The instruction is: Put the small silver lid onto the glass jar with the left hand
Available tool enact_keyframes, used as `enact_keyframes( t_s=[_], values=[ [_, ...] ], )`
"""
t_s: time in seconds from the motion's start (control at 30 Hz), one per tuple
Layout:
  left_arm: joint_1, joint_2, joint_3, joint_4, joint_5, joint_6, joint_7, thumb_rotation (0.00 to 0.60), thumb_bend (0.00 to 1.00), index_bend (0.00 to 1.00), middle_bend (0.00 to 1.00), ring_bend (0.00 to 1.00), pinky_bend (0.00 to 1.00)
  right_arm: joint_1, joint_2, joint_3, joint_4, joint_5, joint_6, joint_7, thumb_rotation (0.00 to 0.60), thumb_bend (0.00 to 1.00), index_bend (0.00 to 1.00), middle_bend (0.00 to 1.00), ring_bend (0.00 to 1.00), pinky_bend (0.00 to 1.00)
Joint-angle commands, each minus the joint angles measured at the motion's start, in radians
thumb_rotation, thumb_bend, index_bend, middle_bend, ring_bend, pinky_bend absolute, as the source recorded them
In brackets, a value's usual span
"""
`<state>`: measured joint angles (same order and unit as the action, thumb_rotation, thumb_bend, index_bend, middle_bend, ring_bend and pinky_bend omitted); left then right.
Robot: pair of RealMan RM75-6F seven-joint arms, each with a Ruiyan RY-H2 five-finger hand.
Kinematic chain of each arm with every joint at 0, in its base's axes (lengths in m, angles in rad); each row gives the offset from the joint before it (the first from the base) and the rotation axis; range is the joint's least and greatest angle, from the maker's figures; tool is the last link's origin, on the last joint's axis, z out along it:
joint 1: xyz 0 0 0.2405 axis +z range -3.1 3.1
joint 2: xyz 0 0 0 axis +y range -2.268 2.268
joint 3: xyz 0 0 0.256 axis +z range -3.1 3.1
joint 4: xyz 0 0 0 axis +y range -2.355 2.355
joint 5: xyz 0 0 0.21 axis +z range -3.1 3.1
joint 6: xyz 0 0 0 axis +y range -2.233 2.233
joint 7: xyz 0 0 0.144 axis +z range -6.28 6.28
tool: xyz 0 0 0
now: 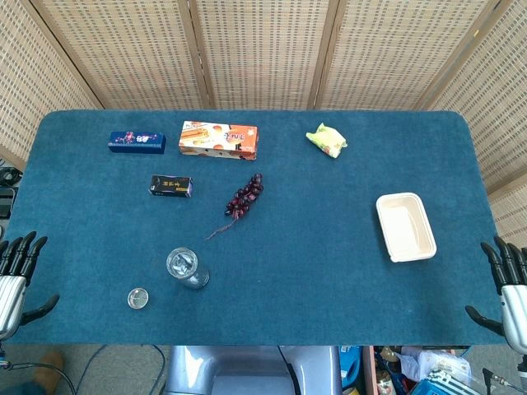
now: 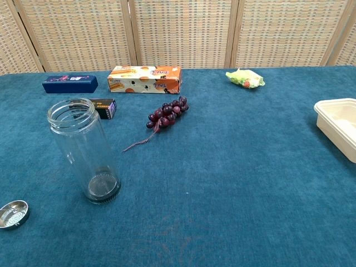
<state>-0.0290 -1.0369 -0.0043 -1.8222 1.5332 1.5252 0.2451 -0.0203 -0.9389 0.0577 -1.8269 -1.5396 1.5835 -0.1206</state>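
Observation:
An open glass jar (image 1: 186, 268) (image 2: 84, 150) stands upright near the table's front left. The small silver lid (image 1: 137, 298) (image 2: 13, 214) lies flat on the blue cloth, just left of and in front of the jar. My left hand (image 1: 15, 278) hovers at the table's left front edge with fingers spread, holding nothing, well left of the lid. At the right front edge my right hand (image 1: 506, 288) is likewise spread and empty. Neither hand shows in the chest view.
A bunch of dark grapes (image 1: 244, 196) lies mid-table. Behind are a black box (image 1: 170, 186), a blue box (image 1: 137, 142), an orange snack box (image 1: 218, 139) and a green packet (image 1: 326, 139). A white tray (image 1: 405, 226) sits at the right.

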Motion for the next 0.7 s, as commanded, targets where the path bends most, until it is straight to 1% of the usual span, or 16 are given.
enact_keyframes(
  t_s=[0.03,0.3,0.33,0.37,0.43,0.53,0.63,0.7],
  values=[
    [-0.001,0.001,0.001,-0.001,-0.001,-0.003,-0.001,0.600,0.23,0.00,0.00,0.00,0.00,0.000,-0.001,0.003,-0.001,0.000,0.003,0.009,0.600,0.00,0.00,0.00,0.00,0.00],
    [-0.005,-0.003,0.006,0.000,0.003,-0.014,-0.001,0.600,0.23,0.00,0.00,0.00,0.00,-0.002,-0.004,0.005,0.007,-0.007,0.014,0.027,0.600,0.00,0.00,0.00,0.00,0.00],
    [-0.006,-0.004,0.008,0.000,0.004,-0.019,-0.003,0.600,0.23,0.02,0.00,0.00,0.00,-0.002,-0.004,0.005,0.006,-0.007,0.014,0.030,0.600,0.00,0.00,0.00,0.00,0.00],
    [-0.010,-0.006,0.012,0.001,0.005,-0.031,-0.006,0.600,0.23,0.04,0.00,0.00,0.00,-0.002,-0.003,0.005,0.006,-0.008,0.016,0.034,0.600,0.00,0.00,0.00,0.00,0.00],
    [-0.029,-0.019,0.020,0.013,0.001,-0.078,0.003,0.600,0.23,0.16,0.00,0.00,0.00,-0.003,0.001,0.008,0.005,-0.010,0.022,0.043,0.600,0.00,0.00,0.00,0.00,0.00],
    [-0.073,-0.061,0.031,0.044,-0.016,-0.177,0.023,0.600,0.23,0.31,0.00,0.00,0.00,-0.005,0.002,0.007,0.006,-0.012,0.024,0.057,0.600,0.00,0.00,0.00,0.00,0.00],
    [-0.118,-0.116,0.041,0.088,-0.028,-0.275,0.013,0.600,0.23,0.37,0.00,0.00,0.00,-0.006,0.007,0.008,0.007,-0.011,0.026,0.073,0.600,0.00,0.00,0.00,0.00,0.00],
    [-0.139,-0.153,0.040,0.123,-0.032,-0.313,0.018,0.600,0.23,0.40,0.00,0.00,0.00,-0.006,0.010,0.008,0.007,-0.009,0.025,0.084,0.600,0.00,0.00,0.00,0.00,0.00]
  ],
)
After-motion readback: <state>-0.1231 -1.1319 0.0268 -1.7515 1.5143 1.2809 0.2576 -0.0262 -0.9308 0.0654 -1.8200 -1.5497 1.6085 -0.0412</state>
